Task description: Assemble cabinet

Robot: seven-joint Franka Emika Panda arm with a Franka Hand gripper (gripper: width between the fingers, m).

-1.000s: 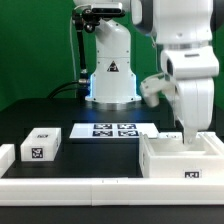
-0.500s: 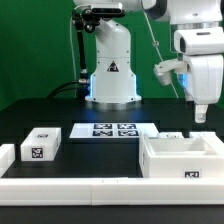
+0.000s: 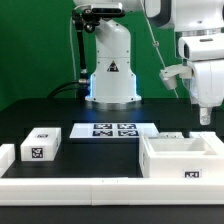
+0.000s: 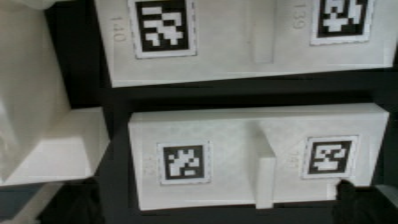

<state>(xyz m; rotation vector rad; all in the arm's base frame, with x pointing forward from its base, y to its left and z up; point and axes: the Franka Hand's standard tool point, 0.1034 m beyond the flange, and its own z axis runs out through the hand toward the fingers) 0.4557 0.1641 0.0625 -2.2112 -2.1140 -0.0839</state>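
Note:
The cabinet body (image 3: 181, 160) is an open-topped white box with a small tag on its front, at the exterior view's right. My gripper (image 3: 205, 118) hangs just beyond its far side, about level with its top, open and empty. In the wrist view my gripper (image 4: 222, 200) has its dark fingertips (image 4: 79, 200) wide apart. Below them lies a white part with a ridge and two tags (image 4: 258, 150). Another white two-tag part (image 4: 231, 40) lies just beyond it. A small white tagged box (image 3: 40, 146) sits at the exterior view's left.
The marker board (image 3: 114, 130) lies flat in the middle. Low white border rails (image 3: 70, 187) run along the front. The robot's base (image 3: 110, 70) stands at the back. A small white piece (image 3: 174, 136) shows behind the cabinet body.
My gripper has risen slightly behind the cabinet body, shifting toward the exterior view's right. Nothing is in it.

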